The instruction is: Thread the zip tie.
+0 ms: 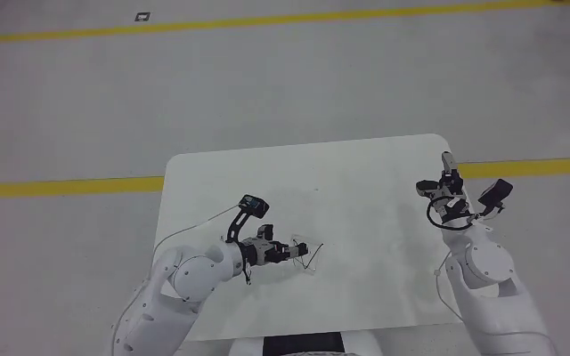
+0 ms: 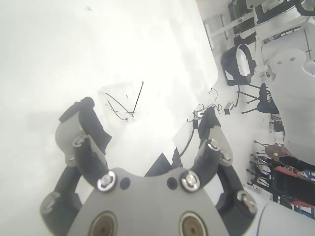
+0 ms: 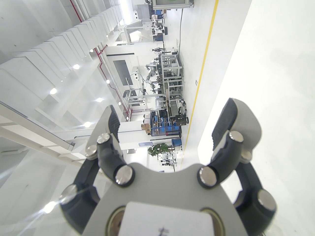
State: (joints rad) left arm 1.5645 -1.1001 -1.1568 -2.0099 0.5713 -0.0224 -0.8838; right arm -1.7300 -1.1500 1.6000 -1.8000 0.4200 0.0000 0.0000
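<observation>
Zip ties (image 2: 138, 98) are noted lying loose on the table (image 1: 356, 178), near-left of centre, just ahead of the left gripper (image 2: 147, 109), jaws apart and empty. Right gripper (image 3: 171, 106), likewise spread, is placed at the table's right edge. Nothing is grasped, so threading is judged not yet begun.

A white counter (image 1: 374, 169) with rounded corners stands on a pale grey floor (image 1: 267, 80). A tiny dark speck (image 1: 315, 189) lies near the counter's middle. One yellow line (image 1: 267, 20) crosses the floor far off, with a small dark square marker (image 1: 142, 16) just beyond it at the far left. A second yellow line (image 1: 80, 187) passes under the counter from left to right. In the left wrist view, a black stool (image 2: 267, 104) and a small grey box (image 2: 228, 108) with loose cables sit on the floor past the counter's edge.
</observation>
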